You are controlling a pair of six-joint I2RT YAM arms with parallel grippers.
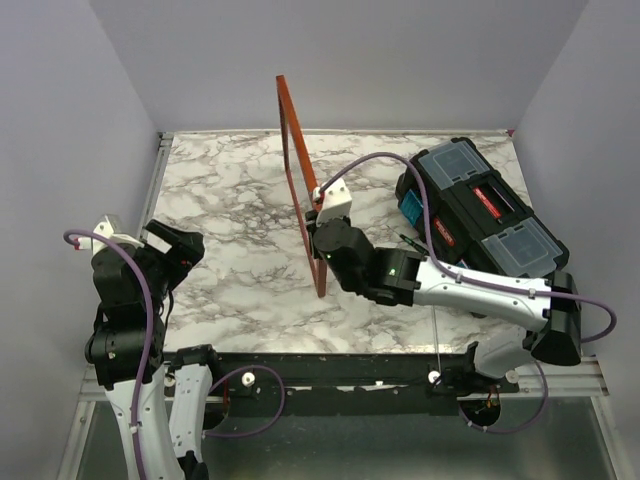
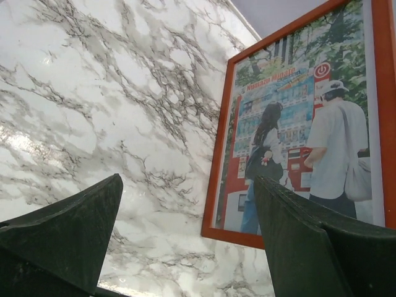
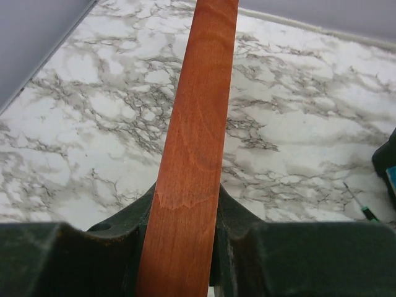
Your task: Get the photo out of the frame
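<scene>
On marble table (image 1: 230, 200), frame (image 1: 297, 175) stands upright in right gripper (image 1: 316, 228).

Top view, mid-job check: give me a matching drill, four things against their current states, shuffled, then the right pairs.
Things:
1. thin orange-red wooden picture frame
2. left hand
3. right hand
4. black plastic toolbox

States:
A. clamped on the frame's edge
B. lying on the right of the white marble-patterned table
C. open, holding nothing
D. upright on edge

Pairs: 1-D, 2-C, 3-A, 4-B
</scene>
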